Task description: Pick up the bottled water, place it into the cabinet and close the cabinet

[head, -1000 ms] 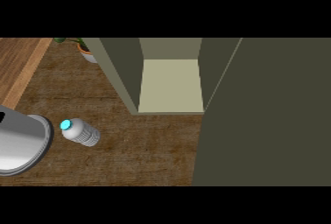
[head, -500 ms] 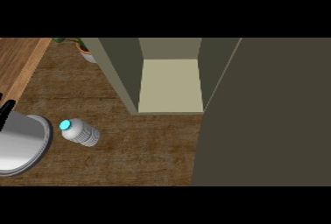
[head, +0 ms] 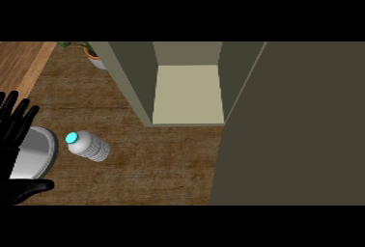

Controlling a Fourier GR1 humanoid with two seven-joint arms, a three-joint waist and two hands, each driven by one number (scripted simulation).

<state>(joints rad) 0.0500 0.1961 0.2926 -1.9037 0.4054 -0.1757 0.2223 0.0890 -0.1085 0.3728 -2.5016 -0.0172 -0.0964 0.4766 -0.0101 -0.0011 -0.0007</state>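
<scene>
My left hand (head: 16, 140), fingers spread and holding nothing, sits just left of the bottled water (head: 88, 145); the right hand isn't showing.

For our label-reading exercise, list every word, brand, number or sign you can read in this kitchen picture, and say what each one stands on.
None: no readable text shows anywhere.
Bottled water: ribbed clear body and blue cap, no label visible.
Cabinet: plain walls and shelf, no markings; its open door is plain too.
Left hand, at the left edge, open: no markings.
Potted plant and round metal item: no writing.
</scene>
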